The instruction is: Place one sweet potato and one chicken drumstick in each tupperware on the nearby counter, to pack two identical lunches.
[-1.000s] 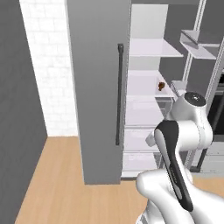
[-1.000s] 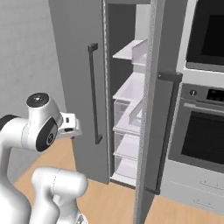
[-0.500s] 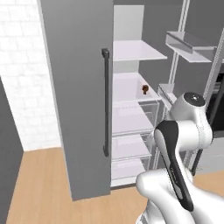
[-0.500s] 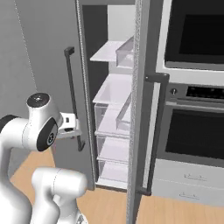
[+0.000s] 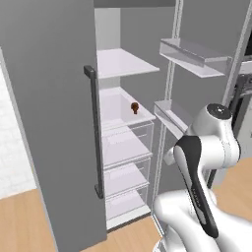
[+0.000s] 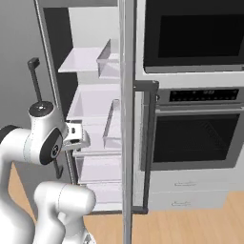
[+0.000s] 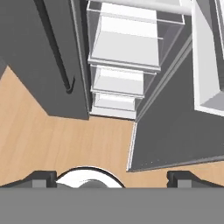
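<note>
One dark red-brown chicken drumstick [image 5: 134, 107] stands on a middle shelf of the open fridge, well ahead of the arm. My gripper [image 7: 112, 179] is open with nothing between its fingertips [image 7: 43, 179]; it hangs low in front of the fridge and looks down at the floor and the lower drawers. In the right base view the hand [image 6: 76, 137] is tucked close to the arm's elbow, level with the middle shelf. Sweet potato, tupperware and counter are out of view.
The fridge's left door [image 5: 49, 123] is shut, with a dark vertical handle [image 5: 94, 133]. Its right door [image 6: 127, 119] stands open towards me, carrying clear bins [image 5: 194, 56]. Two wall ovens [image 6: 195, 138] stand to the right. Clear drawers [image 7: 124, 43] sit above the wooden floor [image 7: 52, 144].
The whole picture has shifted: the base has driven, and the open fridge now sits nearer and more central. The arm's pose and the open gripper look unchanged.
</note>
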You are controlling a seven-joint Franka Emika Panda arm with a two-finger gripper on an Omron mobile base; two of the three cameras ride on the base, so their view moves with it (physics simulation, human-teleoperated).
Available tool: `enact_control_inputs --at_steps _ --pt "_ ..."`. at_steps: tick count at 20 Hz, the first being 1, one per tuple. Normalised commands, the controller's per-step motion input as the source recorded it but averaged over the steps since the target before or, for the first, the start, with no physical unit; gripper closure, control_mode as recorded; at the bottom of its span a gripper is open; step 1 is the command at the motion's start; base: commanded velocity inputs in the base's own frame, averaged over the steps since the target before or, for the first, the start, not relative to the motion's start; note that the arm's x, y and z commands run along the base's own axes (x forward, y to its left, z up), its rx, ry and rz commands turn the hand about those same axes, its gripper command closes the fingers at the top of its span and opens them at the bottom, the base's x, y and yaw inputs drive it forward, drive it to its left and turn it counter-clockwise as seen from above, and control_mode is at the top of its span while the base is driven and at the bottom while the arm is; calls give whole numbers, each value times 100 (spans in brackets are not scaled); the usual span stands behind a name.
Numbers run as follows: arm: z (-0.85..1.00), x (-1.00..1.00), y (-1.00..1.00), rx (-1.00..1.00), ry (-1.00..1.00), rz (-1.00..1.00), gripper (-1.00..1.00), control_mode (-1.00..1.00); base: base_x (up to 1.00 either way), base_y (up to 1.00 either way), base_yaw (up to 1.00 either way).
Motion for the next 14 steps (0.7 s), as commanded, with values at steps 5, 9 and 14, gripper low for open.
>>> enact_control_inputs --at_steps 5,9,14 --pt "0 0 0 0 0 0 -100 100 50 53 -23" --pt "0 0 0 0 0 0 -100 100 38 54 -15" --pt "0 0 0 0 0 0 -100 100 37 27 -17"
